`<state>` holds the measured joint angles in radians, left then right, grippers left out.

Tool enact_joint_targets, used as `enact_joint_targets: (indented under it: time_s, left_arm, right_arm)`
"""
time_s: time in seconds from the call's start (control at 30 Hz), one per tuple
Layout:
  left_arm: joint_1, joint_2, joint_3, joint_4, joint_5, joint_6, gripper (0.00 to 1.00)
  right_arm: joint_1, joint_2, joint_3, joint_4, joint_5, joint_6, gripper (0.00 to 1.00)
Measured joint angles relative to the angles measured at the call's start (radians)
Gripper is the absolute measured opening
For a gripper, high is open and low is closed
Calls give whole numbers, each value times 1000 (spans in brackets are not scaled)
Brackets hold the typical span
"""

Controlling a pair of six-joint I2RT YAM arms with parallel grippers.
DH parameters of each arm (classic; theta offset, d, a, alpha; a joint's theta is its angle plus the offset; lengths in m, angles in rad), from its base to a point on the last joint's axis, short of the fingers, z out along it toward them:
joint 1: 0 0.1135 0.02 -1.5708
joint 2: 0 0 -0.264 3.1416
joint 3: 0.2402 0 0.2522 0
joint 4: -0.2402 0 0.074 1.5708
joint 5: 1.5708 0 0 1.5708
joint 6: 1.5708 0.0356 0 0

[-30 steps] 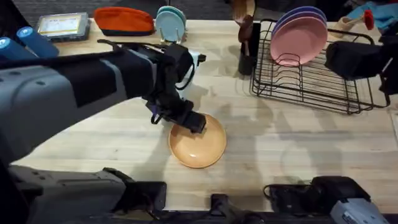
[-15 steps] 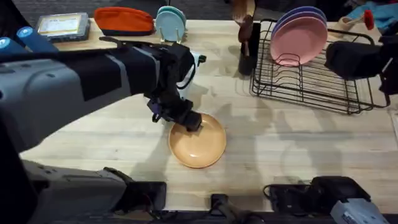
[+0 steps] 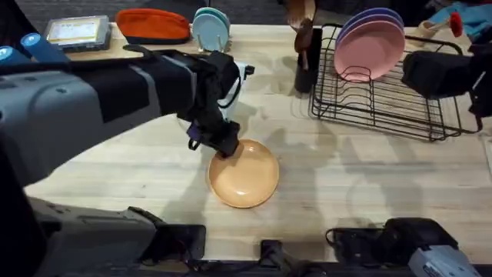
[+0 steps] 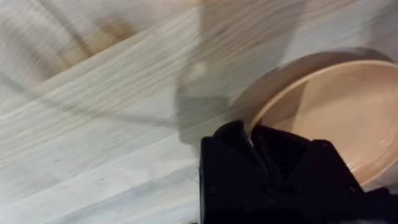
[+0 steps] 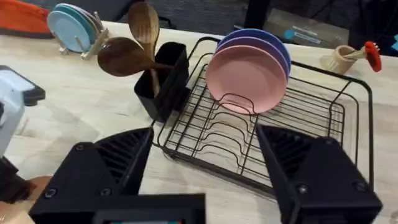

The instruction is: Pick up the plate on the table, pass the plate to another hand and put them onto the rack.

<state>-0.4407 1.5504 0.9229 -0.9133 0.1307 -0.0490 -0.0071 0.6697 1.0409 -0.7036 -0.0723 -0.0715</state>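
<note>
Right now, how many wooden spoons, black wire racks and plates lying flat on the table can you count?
wooden spoons: 2
black wire rack: 1
orange-tan plate flat on the table: 1
Total: 4

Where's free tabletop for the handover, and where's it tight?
Bare table lies between the orange plate and the rack, in front of the rack. Also bare left of the plate. Crowded: the back edge, with teal plates, the utensil holder and the rack's pink plate. The left gripper sits at the plate's rim.
</note>
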Motion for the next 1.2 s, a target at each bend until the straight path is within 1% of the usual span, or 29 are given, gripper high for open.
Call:
enact_joint_targets:
  time_s: [0.17,0.3,0.4,0.57,0.7,0.9,1.03,1.2]
  left_arm:
    - [0,3,6,-12,12,0,47]
    - [0,24,44,-48,16,0,41]
    - [-2,37,91,-85,21,0,40]
    - [-9,41,201,-148,21,0,41]
    - [-8,41,289,-203,6,1,42]
    - [-8,41,385,-252,0,1,42]
    - [-8,41,437,-258,24,3,42]
    - [-8,41,487,-258,89,4,42]
  right_arm:
    - [0,0,0,0,0,0,997]
    - [0,0,0,0,0,0,997]
    - [0,0,0,0,0,0,997]
    - [0,0,0,0,0,0,997]
    - [0,0,0,0,0,0,997]
    - [0,0,0,0,0,0,997]
    - [0,0,0,0,0,0,997]
    - [0,0,0,0,0,0,997]
